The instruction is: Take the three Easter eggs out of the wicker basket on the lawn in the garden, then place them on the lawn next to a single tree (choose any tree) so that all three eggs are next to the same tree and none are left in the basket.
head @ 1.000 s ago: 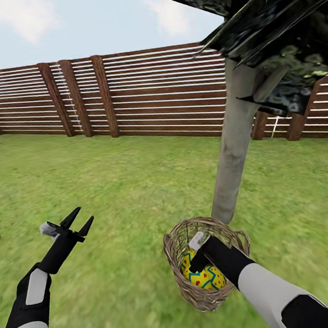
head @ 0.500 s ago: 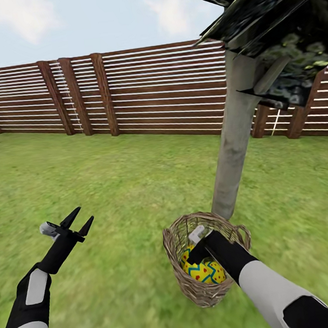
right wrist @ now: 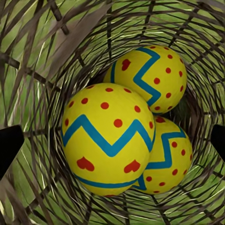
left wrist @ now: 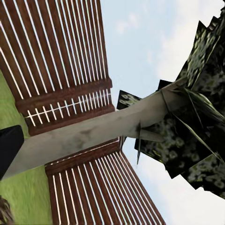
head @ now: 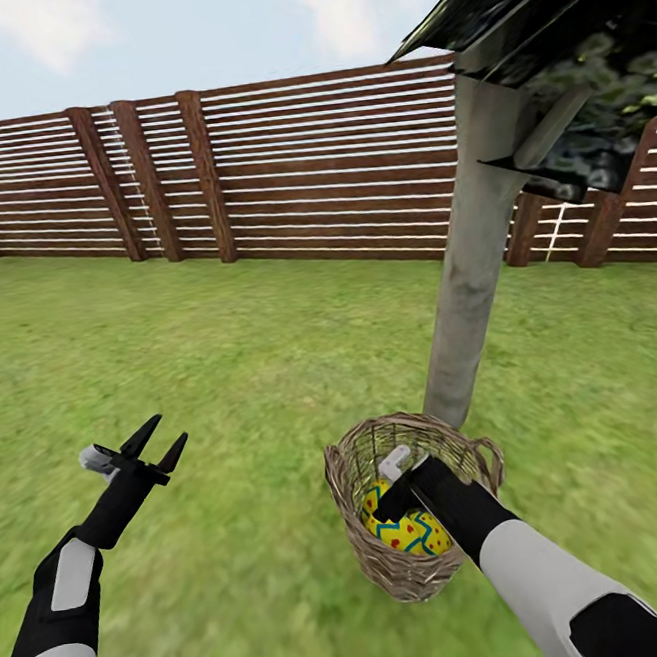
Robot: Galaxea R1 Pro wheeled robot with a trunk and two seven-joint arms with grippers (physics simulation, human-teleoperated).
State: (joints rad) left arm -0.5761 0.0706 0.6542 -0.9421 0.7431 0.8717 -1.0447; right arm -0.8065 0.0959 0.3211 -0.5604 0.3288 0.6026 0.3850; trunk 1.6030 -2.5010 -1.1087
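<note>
Three yellow Easter eggs with blue zigzags lie together in the wicker basket (head: 373,525); the nearest egg (right wrist: 108,140) rests on the other two (right wrist: 150,77) (right wrist: 168,159). My right gripper (head: 389,491) reaches down into the basket, open, its fingertips (right wrist: 9,150) wide apart on either side of the top egg and not touching it. The basket stands on the lawn (head: 233,378) right at the foot of the pale grey tree (head: 469,275). My left gripper (head: 156,437) hangs open and empty over the grass to the left.
A brown slat fence (head: 303,170) closes the garden at the back. Dark angular leaves (head: 584,63) hang overhead at the right. The left wrist view looks up at the trunk (left wrist: 93,133) and the foliage (left wrist: 197,136). Open grass spreads around the basket and the tree.
The whole picture has slid upward a little, so the camera moved. Relative to the basket, my right gripper stays in the same place, and the left arm holds its pose.
</note>
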